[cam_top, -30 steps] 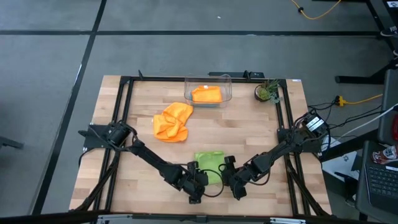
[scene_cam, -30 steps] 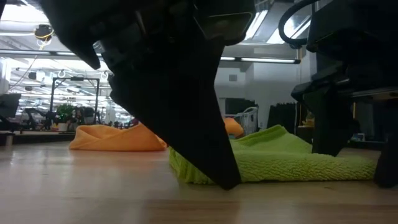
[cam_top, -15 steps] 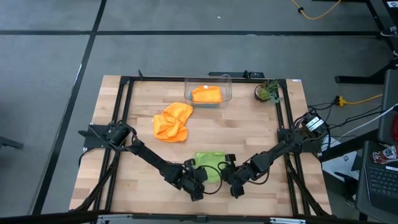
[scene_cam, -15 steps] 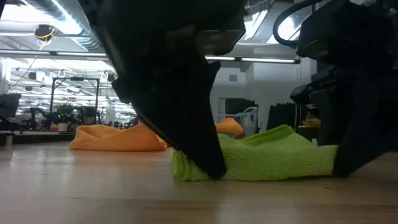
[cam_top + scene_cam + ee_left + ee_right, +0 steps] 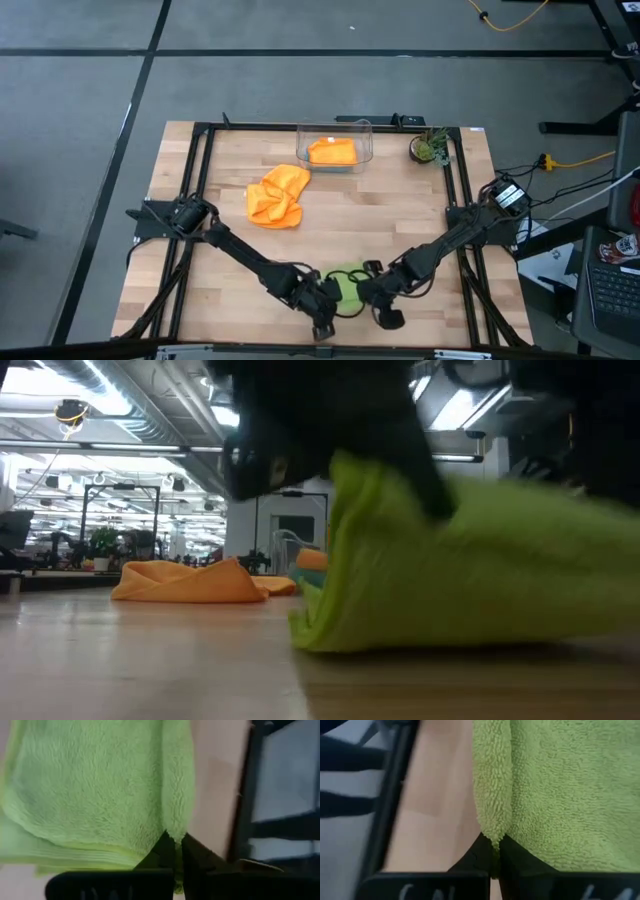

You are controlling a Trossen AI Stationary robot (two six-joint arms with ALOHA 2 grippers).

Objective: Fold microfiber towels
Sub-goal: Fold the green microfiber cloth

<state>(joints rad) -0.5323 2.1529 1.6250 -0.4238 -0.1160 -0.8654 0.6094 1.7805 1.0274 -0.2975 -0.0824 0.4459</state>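
A lime green towel lies near the table's front edge, between my two grippers. Its near edge is raised and its far part rests on the wood. My left gripper is shut on its near left corner. My right gripper is shut on its near right corner. A crumpled orange towel lies at the table's middle left. Another orange towel sits in the clear bin at the back. My left gripper pinches a raised ridge of the green towel at its near left corner between its two fingers, slanting down from the left side. That corner is lifted and the cloth slopes down to the table. My right gripper pinches the towel's near right corner between its two fingers, slanting down from the right side. The corner is lifted off the wood and the rest of the cloth trails down to the table.
A small potted plant stands at the back right. A black frame rail runs along the table's sides. Bare wood lies between the green towel and the bin.
Both grippers have shut on the green towel's near corners and risen. The towel's near edge has come up off the table and moved toward the near side, while its far part has stayed down.
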